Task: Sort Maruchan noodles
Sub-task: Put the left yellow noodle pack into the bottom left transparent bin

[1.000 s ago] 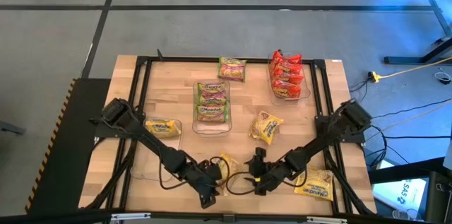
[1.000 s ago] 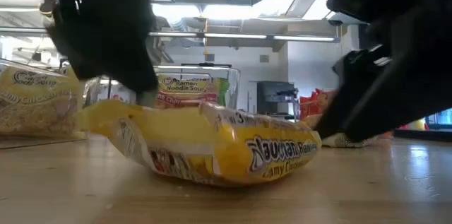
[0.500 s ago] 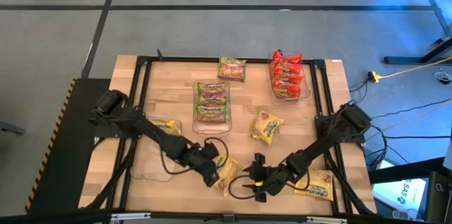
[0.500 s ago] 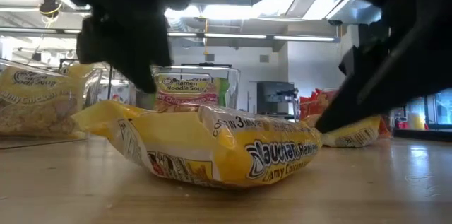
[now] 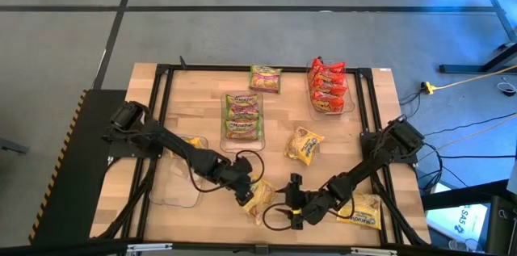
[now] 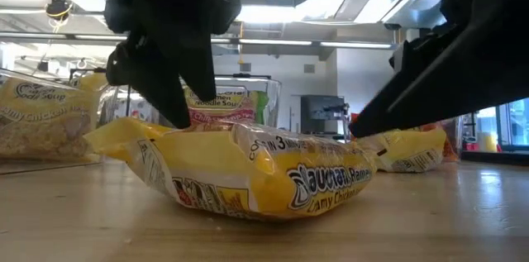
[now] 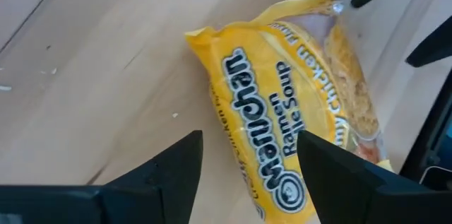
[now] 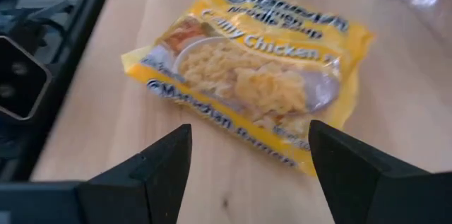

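A yellow Maruchan noodles packet (image 5: 260, 201) lies flat on the wooden table near its front edge, also seen in the low view (image 6: 248, 171). My left gripper (image 5: 245, 194) stands open just over the packet's left end (image 7: 296, 104), slanting down. My right gripper (image 5: 292, 207) is open to the packet's right, pointing at it (image 8: 254, 75) from a short way off. Two more yellow packets (image 5: 305, 144) (image 5: 363, 207) lie loose on the table. A green packet (image 5: 265, 78) lies at the far edge. My left gripper's fingers (image 6: 178, 101) stand close over the yellow packet's left end (image 6: 132, 134), coming from above at a slant. Whether they touch it, I cannot tell. The packet rests flat on the table.
A clear bin with green packets (image 5: 242, 119) stands mid-table. Another with red packets (image 5: 329, 88) is at the far right. At the left, one clear bin holds a yellow packet (image 5: 187, 144) at its far end. A black frame (image 5: 161, 78) borders the table.
My left gripper has swung from the table's near edge toward the far edge and a little right, rolling as it went, and now stands over the yellow packet's left end. The packet lies much as before.
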Robot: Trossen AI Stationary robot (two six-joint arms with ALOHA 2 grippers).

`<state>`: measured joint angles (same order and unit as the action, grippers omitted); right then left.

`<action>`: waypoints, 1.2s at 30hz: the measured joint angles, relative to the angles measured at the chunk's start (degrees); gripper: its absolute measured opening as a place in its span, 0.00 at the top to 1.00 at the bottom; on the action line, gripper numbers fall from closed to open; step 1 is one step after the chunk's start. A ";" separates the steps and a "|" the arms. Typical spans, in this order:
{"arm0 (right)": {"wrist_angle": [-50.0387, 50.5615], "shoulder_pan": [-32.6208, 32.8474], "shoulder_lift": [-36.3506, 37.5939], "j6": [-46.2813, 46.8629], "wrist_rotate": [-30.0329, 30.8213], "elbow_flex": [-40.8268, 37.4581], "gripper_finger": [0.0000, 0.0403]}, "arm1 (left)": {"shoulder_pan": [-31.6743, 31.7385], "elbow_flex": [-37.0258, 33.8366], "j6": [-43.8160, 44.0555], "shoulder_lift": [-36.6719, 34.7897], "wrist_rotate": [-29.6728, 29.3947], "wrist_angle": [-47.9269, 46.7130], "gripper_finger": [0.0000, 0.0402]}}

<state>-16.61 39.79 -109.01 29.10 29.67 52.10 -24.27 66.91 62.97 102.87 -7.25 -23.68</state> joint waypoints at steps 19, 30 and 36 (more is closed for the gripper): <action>-4.29 -0.07 -8.00 -1.00 8.33 0.00 0.37 | -0.17 -10.08 4.34 0.04 1.69 17.90 0.44; -4.61 -0.07 -8.17 -2.38 8.70 0.00 0.37 | -0.08 -15.83 11.38 0.04 5.69 28.61 0.44; -4.74 -0.09 -8.20 -2.38 8.68 0.00 0.37 | 0.01 -16.08 11.95 0.04 5.44 30.38 0.44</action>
<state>-21.34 39.70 -117.21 26.72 38.35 52.10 -24.26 50.83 74.91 102.91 -1.81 6.70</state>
